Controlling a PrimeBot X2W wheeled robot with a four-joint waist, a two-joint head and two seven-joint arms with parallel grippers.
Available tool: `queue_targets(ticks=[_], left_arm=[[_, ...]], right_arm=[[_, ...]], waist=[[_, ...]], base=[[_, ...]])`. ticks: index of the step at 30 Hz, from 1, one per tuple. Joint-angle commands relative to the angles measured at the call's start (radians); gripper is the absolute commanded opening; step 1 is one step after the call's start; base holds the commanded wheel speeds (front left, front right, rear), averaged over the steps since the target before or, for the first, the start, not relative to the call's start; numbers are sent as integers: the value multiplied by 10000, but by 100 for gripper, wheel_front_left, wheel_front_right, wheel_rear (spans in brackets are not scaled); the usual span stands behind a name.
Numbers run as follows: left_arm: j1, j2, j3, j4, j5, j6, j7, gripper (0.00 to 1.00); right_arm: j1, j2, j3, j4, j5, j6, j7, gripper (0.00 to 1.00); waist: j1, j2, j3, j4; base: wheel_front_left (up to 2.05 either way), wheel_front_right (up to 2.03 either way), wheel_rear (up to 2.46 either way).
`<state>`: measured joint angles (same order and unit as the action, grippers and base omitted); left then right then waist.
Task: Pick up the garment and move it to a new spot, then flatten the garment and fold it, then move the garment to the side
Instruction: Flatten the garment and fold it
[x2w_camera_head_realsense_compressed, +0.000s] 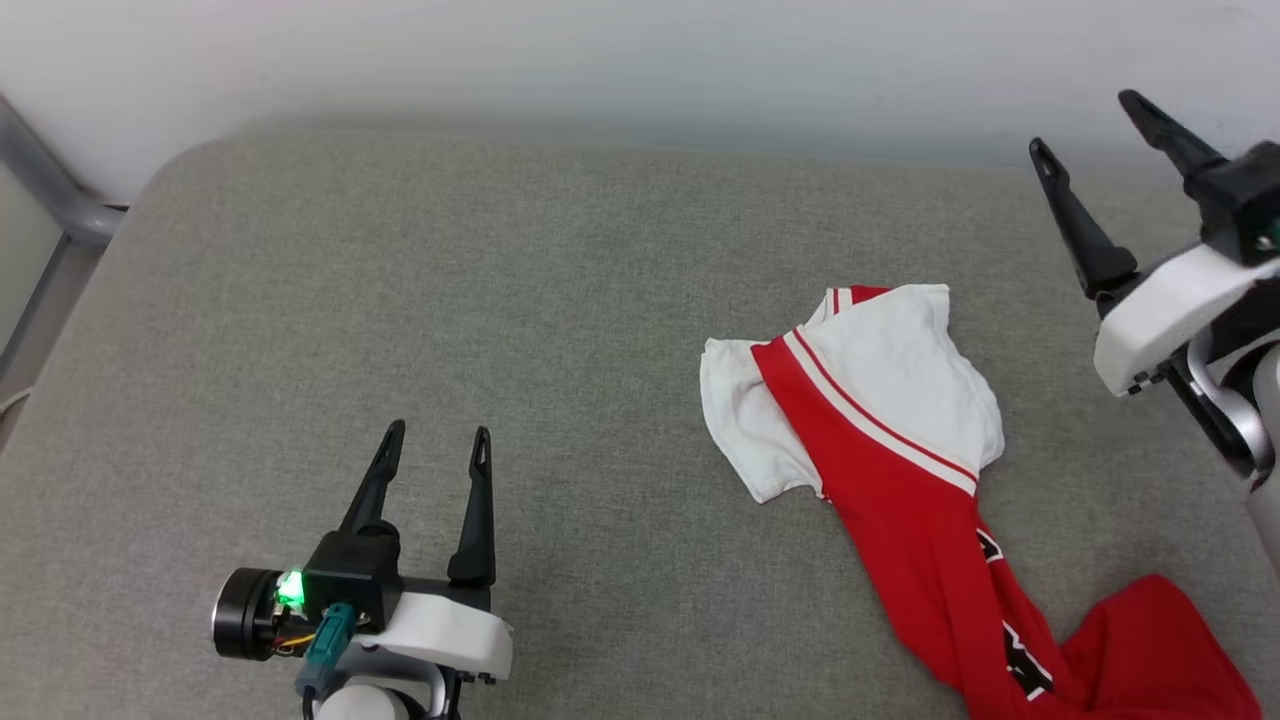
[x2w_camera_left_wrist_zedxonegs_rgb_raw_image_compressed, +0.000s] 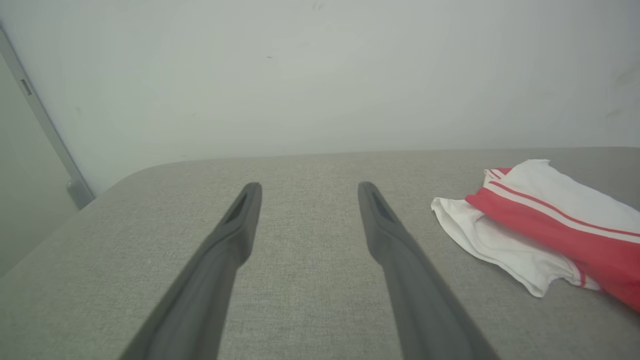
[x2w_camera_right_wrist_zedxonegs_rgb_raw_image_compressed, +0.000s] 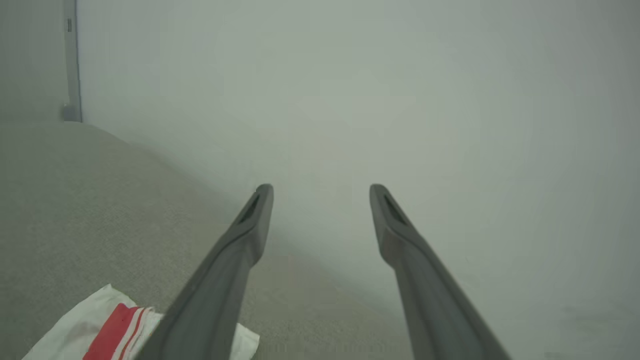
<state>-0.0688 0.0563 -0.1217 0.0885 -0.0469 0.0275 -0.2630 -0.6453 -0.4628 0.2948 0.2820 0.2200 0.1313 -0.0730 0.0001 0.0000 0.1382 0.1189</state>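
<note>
The garment (x2w_camera_head_realsense_compressed: 900, 450), red with white sleeves and red-and-white stripe trim, lies bunched and twisted on the right half of the grey cushioned surface (x2w_camera_head_realsense_compressed: 500, 300). Its red body trails toward the lower right, with bits of black lettering showing. My left gripper (x2w_camera_head_realsense_compressed: 440, 440) hovers open at the lower left, well apart from the cloth. In the left wrist view the garment (x2w_camera_left_wrist_zedxonegs_rgb_raw_image_compressed: 545, 220) sits to the right of the open left gripper (x2w_camera_left_wrist_zedxonegs_rgb_raw_image_compressed: 310, 190). My right gripper (x2w_camera_head_realsense_compressed: 1090, 125) is raised at the far right, open, with nothing in it. The right wrist view shows a garment corner (x2w_camera_right_wrist_zedxonegs_rgb_raw_image_compressed: 100, 330) below the open right gripper (x2w_camera_right_wrist_zedxonegs_rgb_raw_image_compressed: 320, 192).
A pale wall (x2w_camera_head_realsense_compressed: 640, 60) runs along the far edge of the cushion. A grey metal frame post (x2w_camera_head_realsense_compressed: 50, 190) stands at the far left corner. Bare grey fabric spreads across the left and middle of the surface.
</note>
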Motion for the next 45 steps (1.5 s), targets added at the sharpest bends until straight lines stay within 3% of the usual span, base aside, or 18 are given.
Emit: queue_targets(ticks=[1, 7, 13, 17, 24, 25, 27, 36, 45], left_arm=[[-178, -18, -34, -58, -5, 44, -27, 100], [-520, -51, -192, -140, -114, 128, -27, 100], [-755, -65, -367, -216, -287, 283, -27, 100], [-934, -67, -581, -224, -451, 370, -27, 100], [-1195, -64, -827, -186, -597, 525, -27, 100], [-1204, -65, -827, -174, -603, 521, -27, 100], [-1178, -65, -789, -143, -593, 555, -27, 100], [-911, -64, -695, -5, -529, 575, -27, 100], [-502, -63, -439, 12, -445, 486, -27, 100]], right_arm=[[-255, -291, 566, 275, 403, -12, 571, 100], [-1378, -1835, 3540, 595, 2729, -12, 3834, 100], [-1779, -2744, 5196, 575, 4567, -12, 6265, 100], [-1575, -2989, 5896, 723, 5187, -12, 6871, 100], [-944, -2906, 6933, 1409, 5697, -3, 6904, 100], [-944, -2901, 7027, 1473, 5725, 5, 6836, 59], [-1016, -2853, 7130, 1582, 5775, 5, 6628, 0], [-1920, -3052, 6559, 1402, 5556, -13, 4350, 0], [-836, -3557, 5407, 1724, 5525, -13, 2803, 0]], waist=[[-1, 0, 305, 222], [-1, 0, 937, 564], [-1, 0, 1344, 735], [-1, 0, 1577, 846], [-1, 0, 1862, 990], [-1, 0, 1872, 987], [-1, 0, 1855, 945], [-1, 0, 1258, 542], [-1, 0, 691, 14]], base=[[0, 0, 0], [0, 0, 0], [0, 0, 0], [0, 0, 0], [0, 0, 0], [0, 0, 0], [0, 0, 0], [0, 0, 0], [0, 0, 0]])
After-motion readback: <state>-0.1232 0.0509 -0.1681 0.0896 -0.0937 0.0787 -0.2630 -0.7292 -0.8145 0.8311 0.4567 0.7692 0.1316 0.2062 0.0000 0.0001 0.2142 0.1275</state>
